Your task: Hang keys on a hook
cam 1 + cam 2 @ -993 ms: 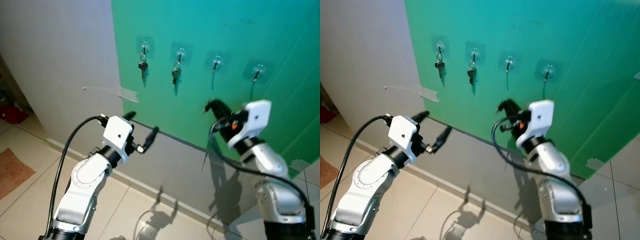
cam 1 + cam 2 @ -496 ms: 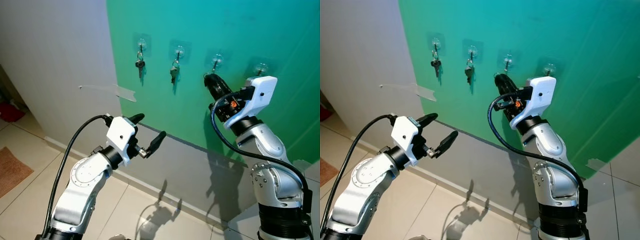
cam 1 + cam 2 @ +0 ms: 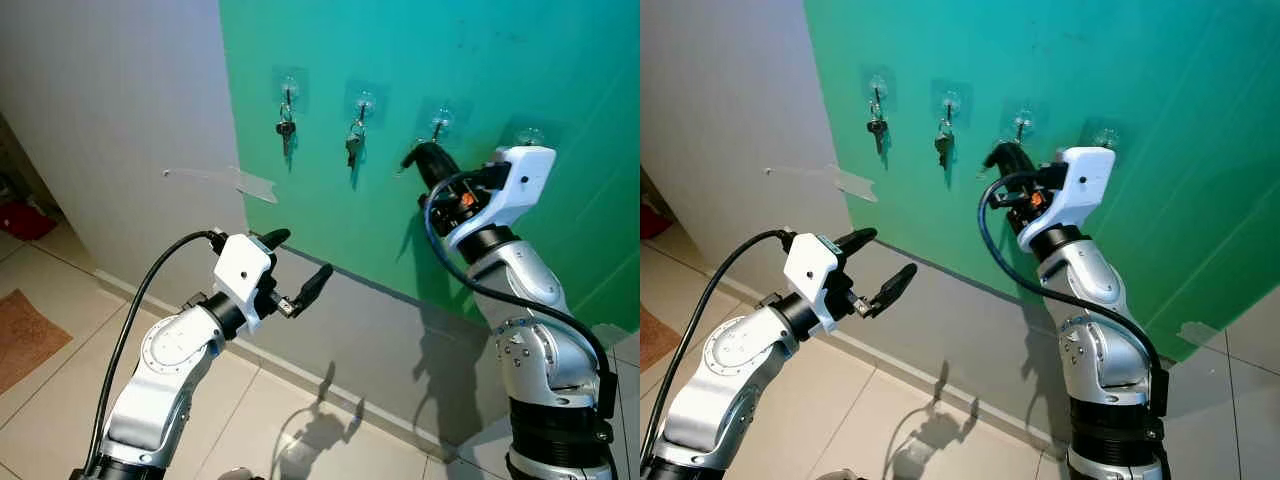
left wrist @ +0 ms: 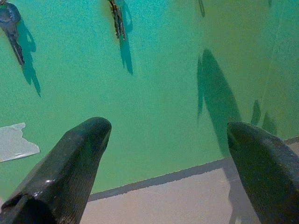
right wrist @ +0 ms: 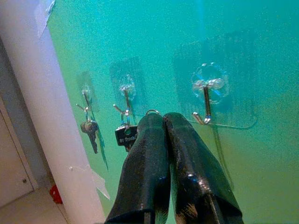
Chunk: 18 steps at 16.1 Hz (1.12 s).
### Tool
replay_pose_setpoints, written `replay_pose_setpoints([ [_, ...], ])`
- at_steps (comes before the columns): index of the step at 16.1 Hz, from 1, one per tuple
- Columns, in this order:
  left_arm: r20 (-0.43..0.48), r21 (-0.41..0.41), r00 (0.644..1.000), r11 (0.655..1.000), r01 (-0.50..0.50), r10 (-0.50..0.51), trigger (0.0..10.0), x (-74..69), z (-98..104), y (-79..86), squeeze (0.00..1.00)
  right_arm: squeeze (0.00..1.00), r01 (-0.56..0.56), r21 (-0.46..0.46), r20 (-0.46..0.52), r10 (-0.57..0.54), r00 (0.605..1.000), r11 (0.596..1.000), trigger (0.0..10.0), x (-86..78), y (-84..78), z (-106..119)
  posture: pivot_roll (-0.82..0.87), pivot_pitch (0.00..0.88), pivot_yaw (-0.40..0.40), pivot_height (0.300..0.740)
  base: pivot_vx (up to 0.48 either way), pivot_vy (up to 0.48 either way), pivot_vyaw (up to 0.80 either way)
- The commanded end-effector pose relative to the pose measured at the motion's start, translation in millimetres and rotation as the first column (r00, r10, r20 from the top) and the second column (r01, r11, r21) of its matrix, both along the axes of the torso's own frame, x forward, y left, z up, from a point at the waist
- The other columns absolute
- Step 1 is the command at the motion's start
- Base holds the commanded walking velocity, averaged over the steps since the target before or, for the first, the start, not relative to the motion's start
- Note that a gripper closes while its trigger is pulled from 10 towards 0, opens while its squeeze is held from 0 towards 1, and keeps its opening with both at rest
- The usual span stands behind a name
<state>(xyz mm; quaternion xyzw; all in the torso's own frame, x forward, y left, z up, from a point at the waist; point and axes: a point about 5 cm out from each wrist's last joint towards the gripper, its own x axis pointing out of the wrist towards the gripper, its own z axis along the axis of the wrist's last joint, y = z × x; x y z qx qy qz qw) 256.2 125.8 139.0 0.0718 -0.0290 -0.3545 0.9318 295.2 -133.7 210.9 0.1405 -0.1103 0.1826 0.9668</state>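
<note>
Right end effector (image 5: pixel 163 121) is raised against the green wall (image 3: pixel 560 70), just below and beside the third hook (image 5: pixel 206 100) of a row of four. Its two black fingers (image 5: pixel 145 154) are pressed together, and a small metal key ring (image 5: pixel 153 111) is seen poking out at their tips; the key itself sticks out beyond them. The ring is held close to the third hook but is not yet over it. Beyond the fingertips, toward the grey wall (image 3: pixel 110 100), a dark key (image 5: pixel 125 135) is hung on the second hook (image 5: pixel 124 93) and another key (image 5: pixel 90 129) on the first hook (image 5: pixel 85 93). On the other side of the end effector, the fourth hook (image 3: pixel 527 137) is seen partly behind the white wrist housing. Left end effector (image 3: pixel 298 268) is held lower, well apart from the hooks, in front of the grey lower part of the wall, with its fingers (image 4: pixel 70 163) spread wide and nothing between them. A strip of clear tape (image 3: pixel 225 180) is stuck across the edge of the green wall above it. Tiled floor (image 3: pixel 40 400) lies below both arms.
</note>
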Motion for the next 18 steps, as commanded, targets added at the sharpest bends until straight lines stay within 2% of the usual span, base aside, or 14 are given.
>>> replay_pose_setpoints([
  [1, 0.012, 0.006, 1.0, 1.0, 0.022, -0.022, 10.0, 0.1, 4, -3.9, 0.0, 0.0, 0.025, 0.02, -0.006, -0.025, 1.0, 0.999, 10.0, 3.9, -3.8, 4, -0.07, 0.0, -0.037, 0.74, 0.0, 0.0, 0.0],
  [6, 0.011, 0.004, 1.0, 1.0, 0.028, -0.028, 10.0, -0.9, 4, -5.1, 0.0, 0.0, 0.077, 0.053, -0.044, -0.075, 0.996, 0.996, 10.0, 7.1, -9.5, 1, -0.07, 0.0, -0.036, 0.74, 0.0, 0.0, 0.0],
  [13, 0.004, 0.001, 1.0, 1.0, 0.031, -0.031, 10.0, 1.0, 4, -5.0, 0.0, 0.0, 0.07, -0.013, -0.193, -0.072, 0.979, 0.997, 10.0, 10.2, -6.7, -21, -0.07, 0.0, -0.035, 0.74, 0.0, 0.0, 0.0],
  [15, 0.006, 0.001, 1.0, 1.0, 0.03, -0.03, 10.0, 2.1, 4, -5.5, 0.0, 0.0, 0.063, -0.026, -0.204, -0.067, 0.977, 0.998, 10.0, 8.9, -5.6, -24, -0.07, 0.0, -0.035, 0.74, 0.0, 0.0, 0.0],
  [18, 0.008, -0.001, 1.0, 1.0, 0.03, -0.03, 10.0, 2.7, 4, -6.2, 0.0, 0.0, 0.04, 0.026, -0.162, -0.036, 0.986, 0.999, 10.0, 7.8, -3.7, -15, -0.07, 0.0, -0.036, 0.74, 0.0, 0.0, 0.0],
])
